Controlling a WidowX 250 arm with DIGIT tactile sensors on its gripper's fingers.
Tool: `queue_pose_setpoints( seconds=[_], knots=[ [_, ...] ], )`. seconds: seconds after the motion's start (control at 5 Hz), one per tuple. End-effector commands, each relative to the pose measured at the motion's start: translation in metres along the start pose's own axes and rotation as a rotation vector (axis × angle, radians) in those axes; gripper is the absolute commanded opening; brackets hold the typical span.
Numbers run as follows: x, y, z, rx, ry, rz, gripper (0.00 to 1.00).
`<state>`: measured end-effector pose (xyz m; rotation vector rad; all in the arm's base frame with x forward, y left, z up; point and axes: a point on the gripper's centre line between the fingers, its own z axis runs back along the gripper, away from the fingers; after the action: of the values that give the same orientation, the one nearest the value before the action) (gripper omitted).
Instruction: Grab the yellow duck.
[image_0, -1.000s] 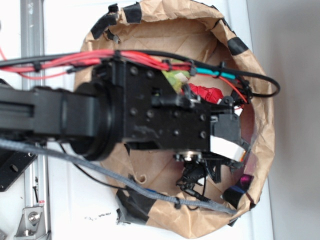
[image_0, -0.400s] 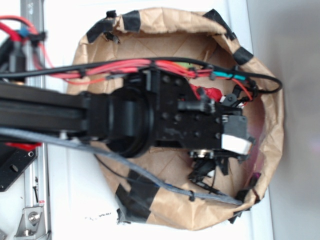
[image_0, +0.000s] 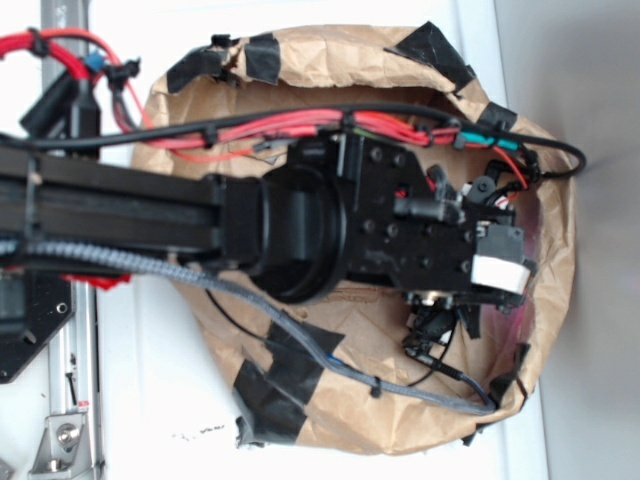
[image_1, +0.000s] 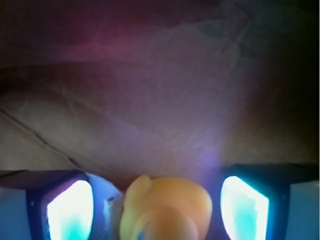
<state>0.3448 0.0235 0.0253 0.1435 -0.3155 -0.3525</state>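
One yellow duck (image_1: 166, 207), seen in the wrist view between two glowing fingers (image_1: 70, 212), one to each side of it. One brown paper bag (image_0: 330, 62), whose creased wall fills the wrist view beyond the fingers. Black tape patches (image_0: 275, 385) on the bag's rim: at least five visible in the exterior view. One robot arm (image_0: 120, 215) reaching into the bag, carrying one bundle of red cables (image_0: 290, 127).

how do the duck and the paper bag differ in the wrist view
The yellow duck is smooth, rounded and orange-yellow; the brown paper bag is creased, dull and shadowed. The duck sits small between the tool's glowing fingers; the bag fills the whole background. Both look blurred.
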Motion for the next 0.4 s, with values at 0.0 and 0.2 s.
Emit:
queue_pose_setpoints(
  seconds=[0.0, 0.2],
  knots=[
    [-0.002, 0.0158, 0.0172, 0.074, -0.001, 0.026, 0.0],
    [-0.003, 0.0102, 0.0197, 0.09, 0.007, 0.015, 0.0]
  ],
)
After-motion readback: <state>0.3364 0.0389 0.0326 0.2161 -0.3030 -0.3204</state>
